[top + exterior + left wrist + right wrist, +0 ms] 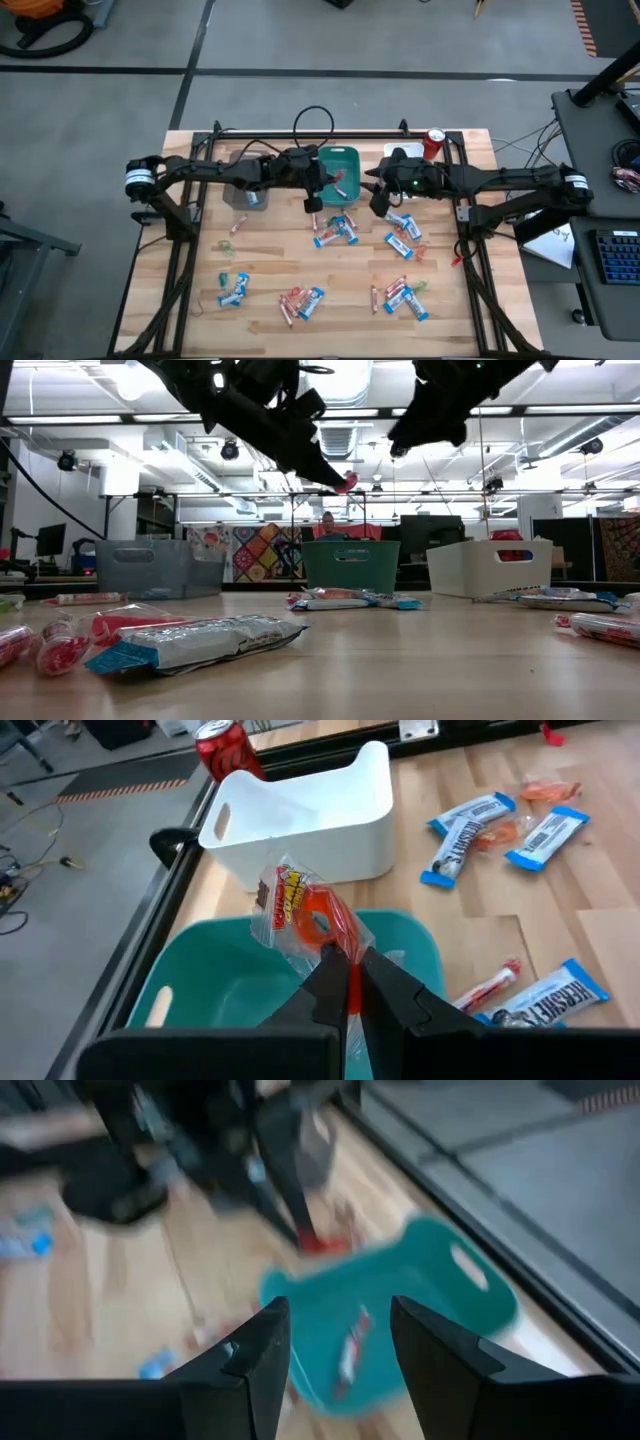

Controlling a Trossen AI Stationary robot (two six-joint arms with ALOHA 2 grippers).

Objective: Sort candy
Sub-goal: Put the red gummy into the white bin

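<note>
Candy: most of it lies loose on the worktop (260, 270), in scattered clusters nearer the front edge than either end effector; one orange-red wrapped piece (305, 910) is up in the air.
Left end effector (352, 982): fingers pinched shut on the tail of that orange-red piece, holding it just over the teal tray (215, 980); the low view shows the piece hanging clear of the tray rim, so it is not yet dropped.
Right end effector (335, 1342): fingers spread well apart with nothing between them, hovering beside the teal tray, close to the left one, with the white tray (400, 157) behind it.
Done so far: the teal tray holds at least one red stick, seen below the right end effector; the grey tray (245, 195), beside the left arm, seems to hold a blue-and-white bar; what is in the white tray I cannot make out.
Left to do: by my count well over a dozen pieces are still out, including blue-and-white bars (545, 828), red sticks and small green and orange pieces, so I judge the sort to be at an early stage.
Other things: red can (225, 748) beyond the white tray, well apart from the left end effector.
In the way: the two end effectors crowd the same tray; a release now looks clear, but the right one risks contact if it moves in.
</note>
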